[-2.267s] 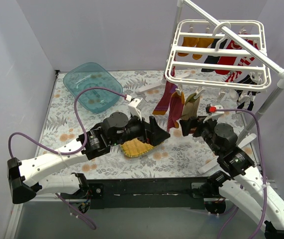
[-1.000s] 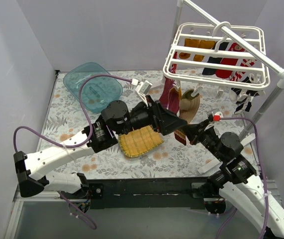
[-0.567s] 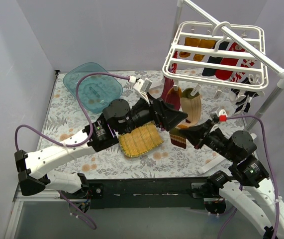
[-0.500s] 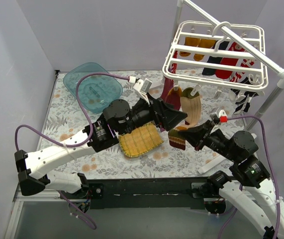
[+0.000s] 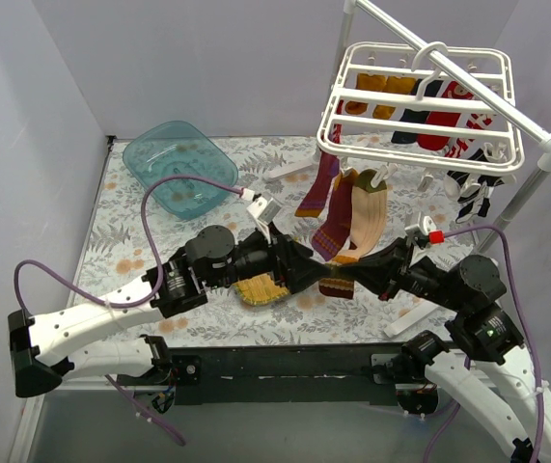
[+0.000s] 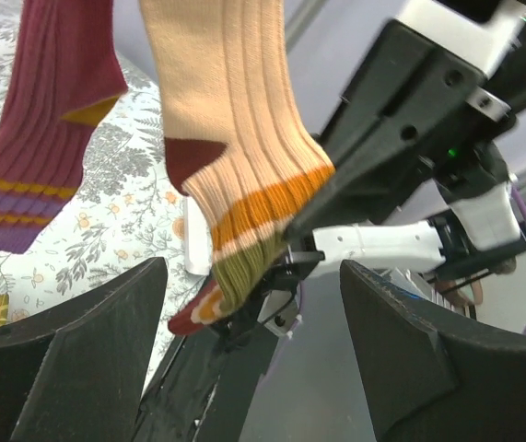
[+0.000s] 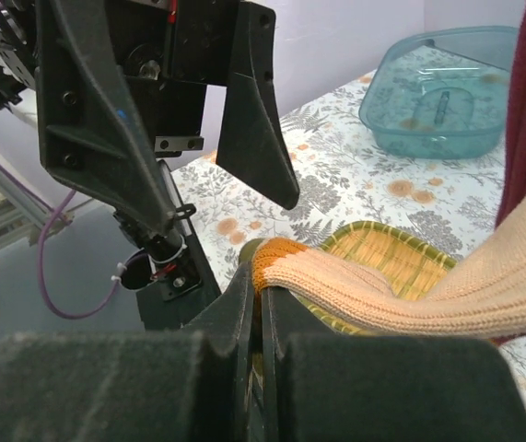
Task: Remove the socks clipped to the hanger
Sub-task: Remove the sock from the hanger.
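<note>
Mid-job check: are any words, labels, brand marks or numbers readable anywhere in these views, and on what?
No text is readable in any view.
On the teal tub: a moulded mark on its floor, too blurred to read.
On the red tag by the right wrist: no lettering can be made out.
On the tan sock and the hanger: no print.

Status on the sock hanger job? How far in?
Done: nothing obvious; no freed sock shows on the table.
In hand: the right claw is shut on the striped cuff of the tan sock, which looks clipped to the hanger. The left claw is open, fingers either side of that sock.
Left: freeing the tan sock, then the maroon sock and the yellow, black and red socks along the frame.
</note>
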Controlling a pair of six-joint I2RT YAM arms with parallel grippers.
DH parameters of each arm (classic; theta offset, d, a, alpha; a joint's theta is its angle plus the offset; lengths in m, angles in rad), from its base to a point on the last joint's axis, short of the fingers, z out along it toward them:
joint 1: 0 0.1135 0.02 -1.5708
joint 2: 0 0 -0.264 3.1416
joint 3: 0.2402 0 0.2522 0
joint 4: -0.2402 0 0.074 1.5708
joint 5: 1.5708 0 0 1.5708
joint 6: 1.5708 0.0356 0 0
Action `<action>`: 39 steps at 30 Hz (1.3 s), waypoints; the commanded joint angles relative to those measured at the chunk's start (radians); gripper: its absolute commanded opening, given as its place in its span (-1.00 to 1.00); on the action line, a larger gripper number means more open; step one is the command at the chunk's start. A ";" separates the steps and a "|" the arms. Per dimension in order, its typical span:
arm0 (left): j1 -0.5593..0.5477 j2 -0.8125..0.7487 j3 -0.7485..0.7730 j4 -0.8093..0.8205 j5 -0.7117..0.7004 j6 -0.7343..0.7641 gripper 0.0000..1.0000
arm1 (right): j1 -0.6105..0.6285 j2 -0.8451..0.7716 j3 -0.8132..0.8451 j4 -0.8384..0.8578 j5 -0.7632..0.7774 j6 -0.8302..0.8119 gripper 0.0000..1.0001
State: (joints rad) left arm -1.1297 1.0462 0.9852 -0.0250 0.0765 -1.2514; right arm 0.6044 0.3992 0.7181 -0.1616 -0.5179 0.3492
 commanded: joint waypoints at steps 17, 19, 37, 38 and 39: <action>-0.002 -0.002 -0.082 0.111 0.126 0.135 0.23 | 0.003 0.101 0.060 0.152 -0.027 0.093 -0.97; -0.002 0.003 -0.086 0.117 0.128 0.132 0.15 | 0.003 0.102 0.057 0.180 -0.027 0.099 -0.97; -0.002 0.018 -0.100 0.035 -0.171 -0.057 -1.00 | 0.003 0.001 0.092 -0.024 0.281 -0.002 0.14; -0.002 0.021 -0.089 0.030 -0.191 -0.062 -1.00 | 0.003 -0.014 0.102 -0.036 0.315 -0.007 0.21; -0.002 0.023 -0.086 -0.002 -0.192 -0.065 -1.00 | 0.001 -0.029 0.107 -0.048 0.349 -0.009 0.25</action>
State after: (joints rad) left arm -1.1297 1.0657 0.8742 0.0772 0.0093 -1.2575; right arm 0.6044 0.4412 0.7498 -0.1524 -0.3611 0.3923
